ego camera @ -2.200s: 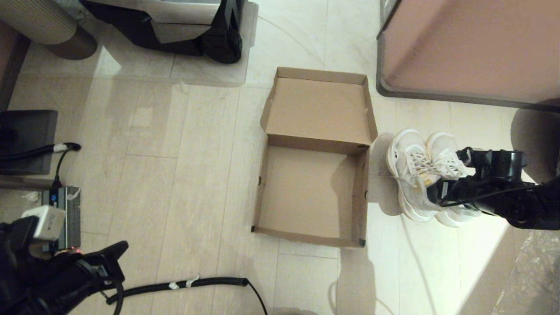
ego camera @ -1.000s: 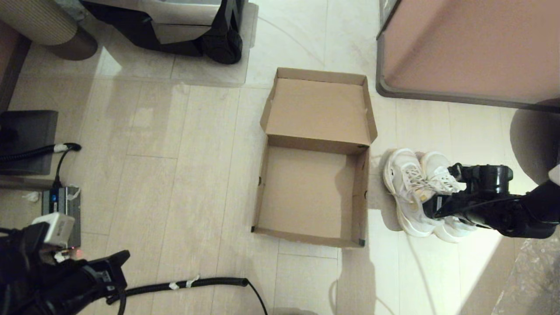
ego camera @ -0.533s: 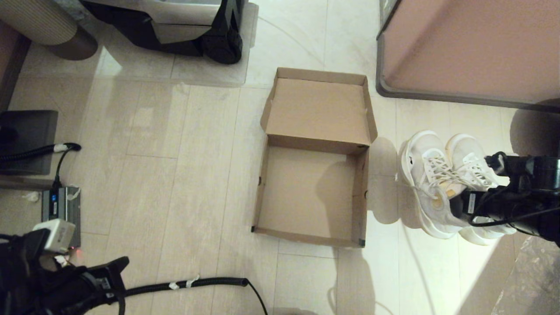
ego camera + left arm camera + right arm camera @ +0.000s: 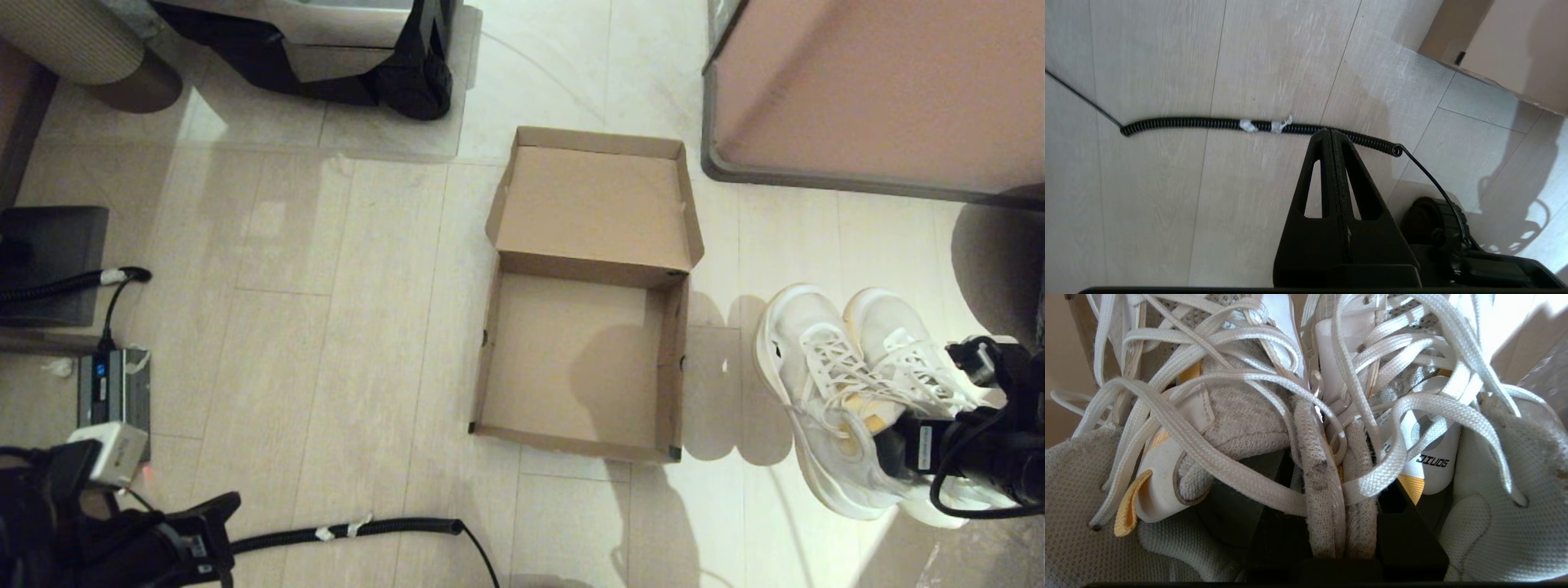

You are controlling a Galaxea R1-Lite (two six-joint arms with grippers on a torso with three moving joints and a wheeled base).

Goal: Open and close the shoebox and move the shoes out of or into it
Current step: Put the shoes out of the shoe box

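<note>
Head view: I'm holding the shoes (image 4: 849, 392) by their inner collars, right gripper (image 4: 894, 449) clenched between them; the open shoebox (image 4: 584, 359) is lying to its left, toes pointing away, left gripper (image 4: 1331, 136) closed, parked.

Shoebox (image 4: 584, 367), coiled cable (image 4: 351, 531) on floor (image 4: 343, 343)

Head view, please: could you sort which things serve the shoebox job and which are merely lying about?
Job:
shoebox, open and empty
shoes, pinched together by the right gripper

Lying about:
coiled cable
cabinet
power adapter
left gripper, parked
</note>
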